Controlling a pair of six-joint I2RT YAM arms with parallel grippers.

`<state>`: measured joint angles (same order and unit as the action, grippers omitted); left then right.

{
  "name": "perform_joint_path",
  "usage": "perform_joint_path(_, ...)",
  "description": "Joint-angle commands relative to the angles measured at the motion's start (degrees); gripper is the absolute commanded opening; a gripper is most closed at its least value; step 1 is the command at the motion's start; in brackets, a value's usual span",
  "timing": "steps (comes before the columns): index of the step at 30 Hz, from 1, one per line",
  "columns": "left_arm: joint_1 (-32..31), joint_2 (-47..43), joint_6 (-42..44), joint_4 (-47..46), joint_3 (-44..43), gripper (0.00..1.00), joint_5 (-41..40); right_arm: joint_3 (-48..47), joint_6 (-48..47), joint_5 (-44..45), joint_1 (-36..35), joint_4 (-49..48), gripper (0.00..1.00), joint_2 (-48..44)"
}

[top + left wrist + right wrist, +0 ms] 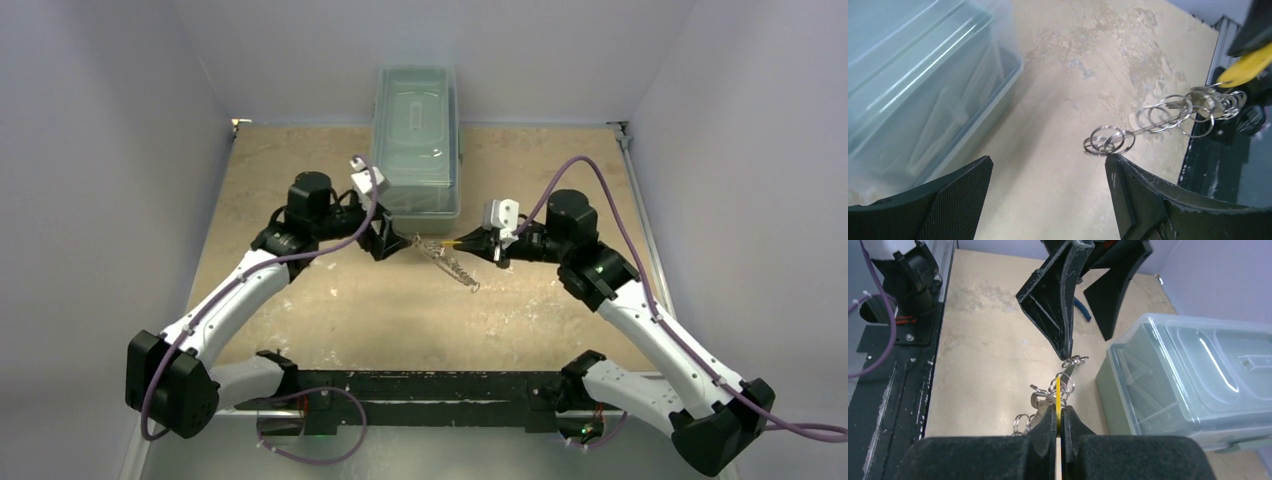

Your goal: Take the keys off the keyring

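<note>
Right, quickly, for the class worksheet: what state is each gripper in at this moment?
Left gripper: open, gripping nothing.
Right gripper: closed on the yellow-headed key.

A bunch of keys [450,262] hangs above the middle of the table [380,320]. The left gripper [385,240] is on its left, the right gripper [478,241] on its right. A lidded box [416,140] sits behind them at the far edge.

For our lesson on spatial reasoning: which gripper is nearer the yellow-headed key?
Right. The right gripper is clamped on the yellow-headed key; the left gripper stands open at the far end of the keyring.
</note>
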<state>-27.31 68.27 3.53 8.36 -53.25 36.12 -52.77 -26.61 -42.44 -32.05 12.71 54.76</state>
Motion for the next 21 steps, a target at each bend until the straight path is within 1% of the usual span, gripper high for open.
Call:
perform_joint_path(1,5.3,-3.45,-16.5,-2.89,3.74,0.83,5.58,-4.85,5.29,1.27,0.13,-6.21,0.0,-0.93)
perform_joint_path(4,7.7,-2.48,-23.34,-7.04,7.24,0.84,10.26,-7.19,6.8,1.48,0.06,-7.44,0.0,0.43)
perform_joint_path(8,8.75,-0.74,-29.48,-16.22,9.44,0.84,17.17,-8.65,9.69,2.6,0.12,-9.34,0.0,2.12)
perform_joint_path(11,8.77,0.36,-33.65,-22.96,10.77,0.84,19.61,-8.49,11.27,3.71,0.09,-11.48,0.0,2.43)
perform_joint_path(13,8.72,1.8,-37.26,-29.02,11.66,0.84,20.84,-8.65,12.11,4.58,0.09,-12.27,0.0,2.77)
perform_joint_path(15,8.28,5.34,-43.0,-38.69,12.53,0.85,25.08,-8.73,13.48,4.94,0.06,-13.67,0.0,3.01)
perform_joint_path(16,7.93,7.98,-48.17,-44.93,13.01,0.85,27.33,-9.01,13.99,4.99,0.08,-14.2,0.0,3.29)
perform_joint_path(17,7.82,10.45,-54.46,-55.81,13.5,0.85,28.99,-9.51,14.39,5.08,0.07,-14.12,0.0,3.55)
perform_joint_path(19,7.8,15.75,-68.44,-74.6,14.71,0.85,29.24,-10.94,14.7,4.83,0.09,-13.62,0.0,4.07)
perform_joint_path(20,7.68,17.87,-73.52,-81.88,14.92,0.85,28.92,-11.66,14.88,4.56,0.09,-13.33,0.0,4.28)
perform_joint_path(21,7.63,19.07,-76.45,-84.86,14.93,0.86,27.63,-12.38,15.34,4.21,0.08,-12.97,0.0,4.53)
